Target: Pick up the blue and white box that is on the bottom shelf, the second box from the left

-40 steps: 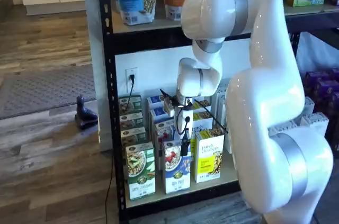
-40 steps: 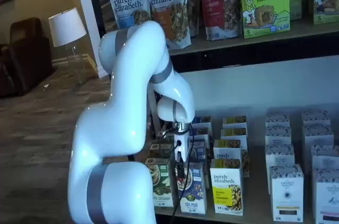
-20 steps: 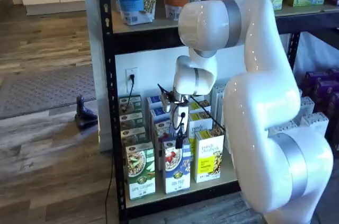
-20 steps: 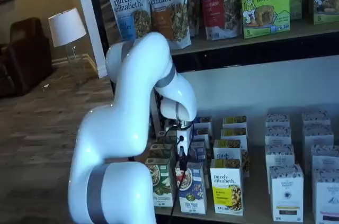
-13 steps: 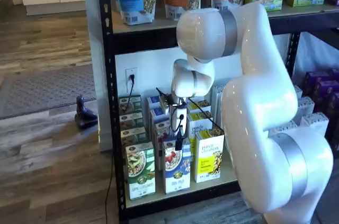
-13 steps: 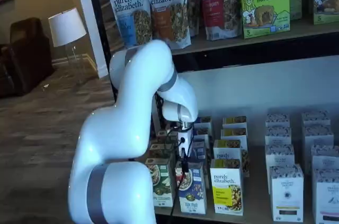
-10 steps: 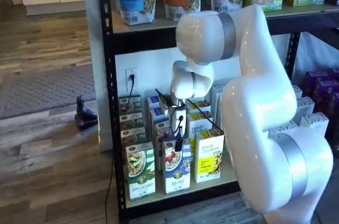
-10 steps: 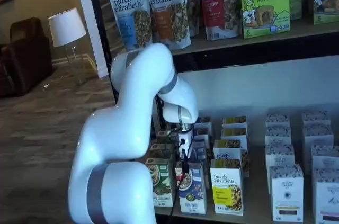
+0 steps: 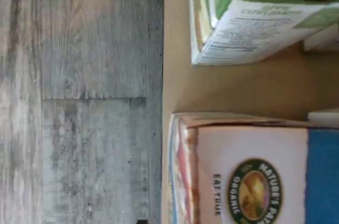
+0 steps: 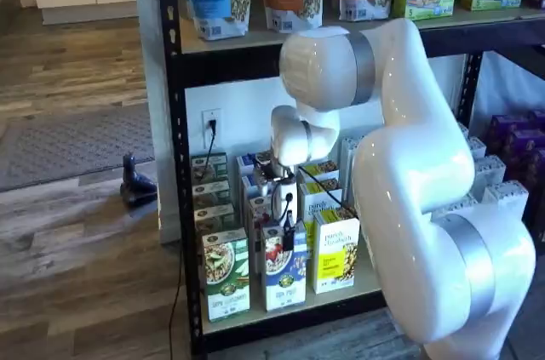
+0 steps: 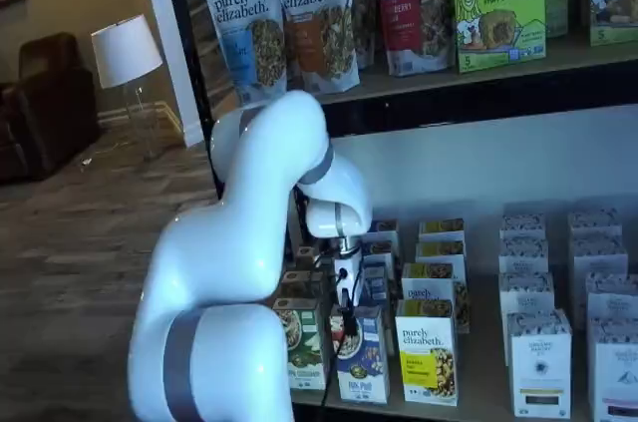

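One big white arm [image 10: 417,190] fills our sight in both shelf views, bending down from its elbow in front of the black rack [image 10: 170,147]. We see the rack's upper board loaded with granola bags [image 11: 319,13] and a green Bobo's box [image 11: 500,8]. Lower down lies the bottom shelf [image 10: 362,282], a pale beige board with rows of cartons running back toward the wall. At its front stand three cartons side by side: a green-and-white carton [image 10: 226,274], the blue and white box [image 10: 284,268] just beside it, and a yellow carton [image 10: 336,249] on the other side. The blue and white box stands upright at the shelf's front edge, its berry bowl facing out, and it shows again in a shelf view [image 11: 362,354]. Right above its top hangs the gripper [image 10: 289,237], its black fingers pointing down with a cable looping beside them; we also find it in a shelf view [image 11: 349,320], low over the same box. Its fingers read as one dark shape, though the jaws are spread wide, and we cannot tell whether they touch the box. From the wrist view we look down on the box's top [image 9: 254,176], white and blue with a round logo, with the green-and-white carton [image 9: 254,20] near it, beige board between them and grey wood floor [image 9: 79,97] past the shelf's edge.
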`<state>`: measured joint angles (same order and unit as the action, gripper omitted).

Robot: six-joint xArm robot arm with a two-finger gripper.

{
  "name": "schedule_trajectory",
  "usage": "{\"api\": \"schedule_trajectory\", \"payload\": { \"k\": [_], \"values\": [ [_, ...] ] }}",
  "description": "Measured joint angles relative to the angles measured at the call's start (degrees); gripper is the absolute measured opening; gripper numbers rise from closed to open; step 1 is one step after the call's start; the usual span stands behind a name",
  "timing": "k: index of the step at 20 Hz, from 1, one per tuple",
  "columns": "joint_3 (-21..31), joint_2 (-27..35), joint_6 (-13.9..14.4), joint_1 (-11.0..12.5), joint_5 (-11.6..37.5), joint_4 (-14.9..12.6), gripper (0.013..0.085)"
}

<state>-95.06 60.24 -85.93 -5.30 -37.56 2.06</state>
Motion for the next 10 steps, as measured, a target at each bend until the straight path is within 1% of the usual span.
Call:
{"api": "schedule_trajectory", "payload": {
  "k": [3, 10],
  "values": [
    [0.9, -0.1, 0.5, 0.0, 0.7, -0.6, 0.085],
    [1.8, 0.0, 1.9, -0.1, 0.4, -2.2, 0.085]
  ]
}}
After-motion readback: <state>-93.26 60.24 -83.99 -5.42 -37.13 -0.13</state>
